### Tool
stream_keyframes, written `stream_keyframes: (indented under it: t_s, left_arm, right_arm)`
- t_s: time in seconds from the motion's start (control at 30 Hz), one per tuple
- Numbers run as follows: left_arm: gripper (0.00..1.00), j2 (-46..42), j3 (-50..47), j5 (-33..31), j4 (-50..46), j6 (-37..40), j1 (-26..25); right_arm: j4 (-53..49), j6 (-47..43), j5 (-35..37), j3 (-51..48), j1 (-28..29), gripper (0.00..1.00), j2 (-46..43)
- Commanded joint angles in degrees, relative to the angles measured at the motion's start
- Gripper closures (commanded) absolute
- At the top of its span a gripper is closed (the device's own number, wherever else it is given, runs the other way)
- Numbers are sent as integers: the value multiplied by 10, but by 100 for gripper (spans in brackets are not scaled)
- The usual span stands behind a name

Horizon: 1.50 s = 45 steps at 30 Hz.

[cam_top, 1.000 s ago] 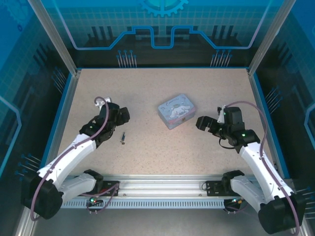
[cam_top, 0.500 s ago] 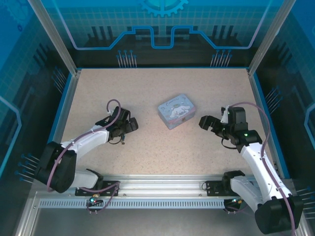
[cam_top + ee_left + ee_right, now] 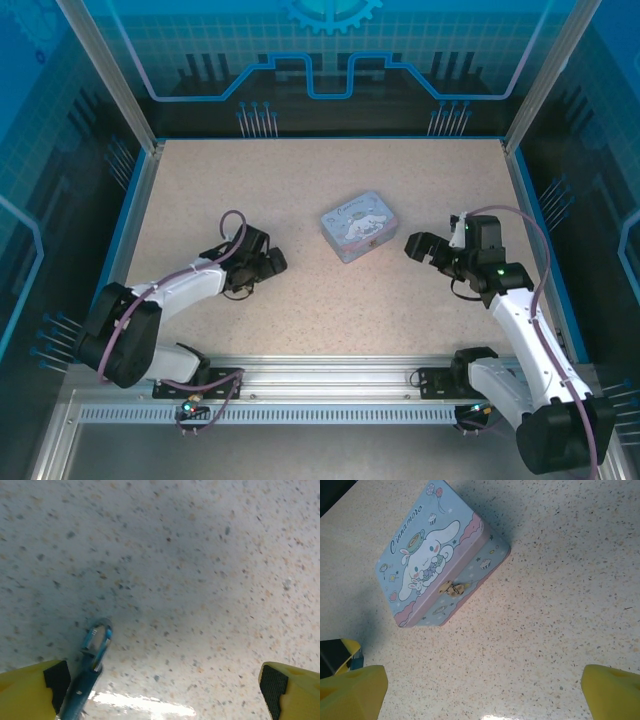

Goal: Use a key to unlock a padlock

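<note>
The padlock (image 3: 86,672) lies flat on the speckled table, a tiny dark bluish body with a small silvery shackle (image 3: 97,639) pointing away from me. My left gripper (image 3: 165,687) hangs low over it and is open wide. The padlock sits just inside its left finger (image 3: 30,695), and nothing touches the right finger (image 3: 295,692). From above, the left gripper (image 3: 264,263) covers that spot. My right gripper (image 3: 416,247) is open and empty, to the right of the tin. The key is hidden.
A pale lavender and blue tin box (image 3: 357,225) with a cartoon character stands mid-table. Its small clasp (image 3: 454,588) faces my right gripper (image 3: 485,692). Blue walls and metal posts ring the table (image 3: 330,170).
My left arm has swung right and dropped low, so its gripper now covers the small dark object that lay bare on the table. The right gripper has edged slightly right.
</note>
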Motion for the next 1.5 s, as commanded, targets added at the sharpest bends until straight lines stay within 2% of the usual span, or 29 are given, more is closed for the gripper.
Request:
stream_keyframes:
  t_s: [0.0,0.13,0.23,0.43,0.63,0.77,0.9,1.03,1.2,1.3,1.47]
  left_arm:
    - [1,7,13,27,2,-25,-28]
    - [1,-14,63,25,-31,-41,-78]
    - [1,-34,82,-6,-65,-39,-80]
    - [1,-87,89,-53,-93,9,-28]
    - [1,-163,65,-123,-54,86,24]
    - [1,-201,29,-153,22,173,58]
    - [1,-213,-12,-194,121,279,86]
    - [1,-193,-41,-179,192,322,148]
    - [1,-148,-82,-149,307,345,201]
    - [1,-106,-90,-151,362,365,210]
    - [1,-21,-129,-134,520,409,216]
  right_arm:
    - [4,0,-10,15,-10,0,1]
    - [8,2,-9,15,-11,0,3]
    - [14,7,-11,14,-11,0,8]
    - [15,2,18,26,-11,0,19]
    - [32,-1,131,34,-14,0,31]
    - [96,-19,241,11,-14,0,28]
    - [180,-90,300,-24,-14,0,30]
    - [259,-165,347,-43,-16,0,63]
    - [396,-209,357,-80,-27,0,132]
    - [488,-223,357,-100,-30,0,185]
    - [598,-259,311,-122,-34,0,268]
